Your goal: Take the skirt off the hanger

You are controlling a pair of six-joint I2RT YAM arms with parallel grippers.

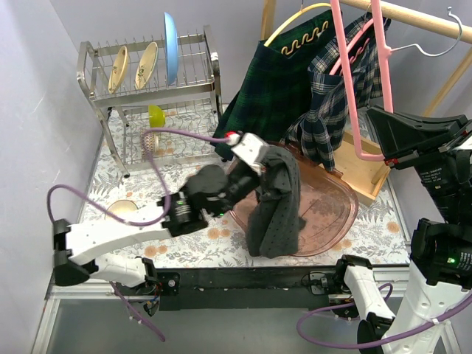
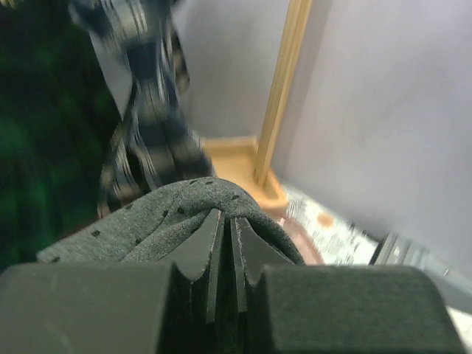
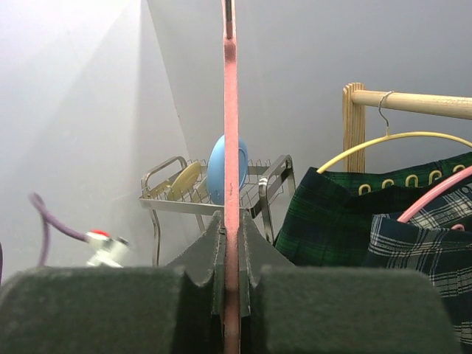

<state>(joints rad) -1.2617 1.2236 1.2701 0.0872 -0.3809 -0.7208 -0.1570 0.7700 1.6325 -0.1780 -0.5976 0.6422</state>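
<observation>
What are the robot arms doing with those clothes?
The left gripper is shut on a grey dotted skirt and holds it up over the pink tray on the table. The right gripper is clamped on a pink hanger, up by the wooden rail. The grey skirt hangs apart from that hanger, so it looks already taken off. A green checked skirt hangs from the rail behind.

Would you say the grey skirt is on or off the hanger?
Off: skirt hangs from left end effector, apart from the hanger.
</observation>
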